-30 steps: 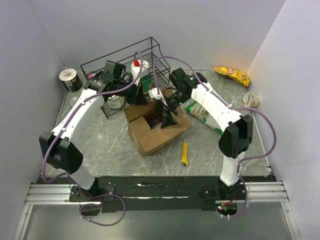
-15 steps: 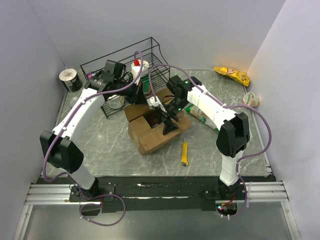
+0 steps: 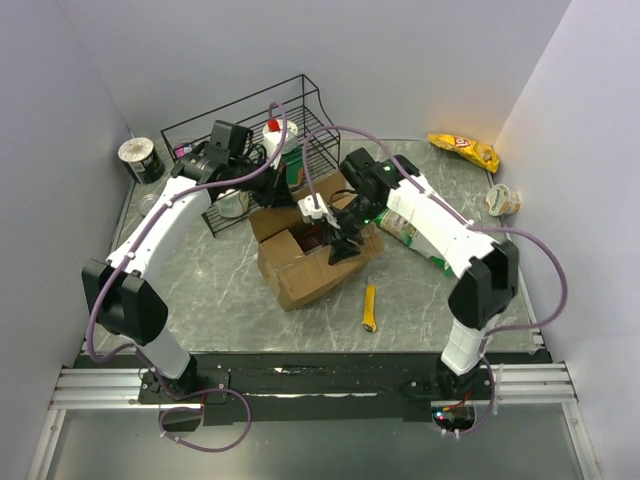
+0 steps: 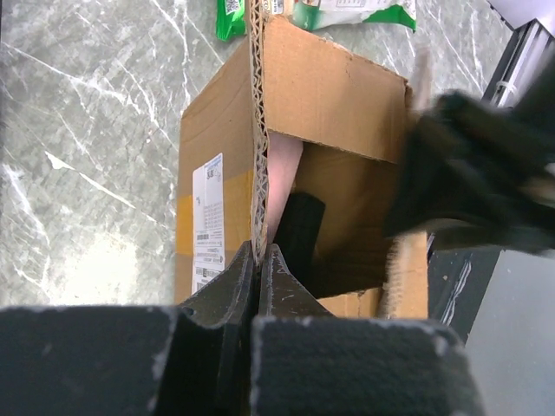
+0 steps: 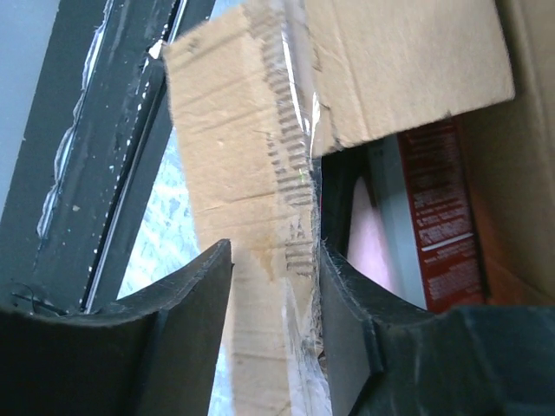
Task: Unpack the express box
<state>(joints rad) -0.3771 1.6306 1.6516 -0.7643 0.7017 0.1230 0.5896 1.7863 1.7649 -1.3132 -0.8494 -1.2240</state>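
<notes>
Left wrist: left gripper [image 4: 257, 253] clamped tight on express box [image 4: 338, 87] flap edge, lower ctr. Right wrist: right gripper [image 5: 276, 251] jaws astride another flap; grip can't tell.

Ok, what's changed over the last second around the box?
The right pincer has dropped toward the express box, jaws narrowing around a torn flap; whether they grip yet is unclear. Its elbow swung outward. The left pincer stays shut on a corrugated flap edge; box, yellow knife and wire rack have not moved.
</notes>
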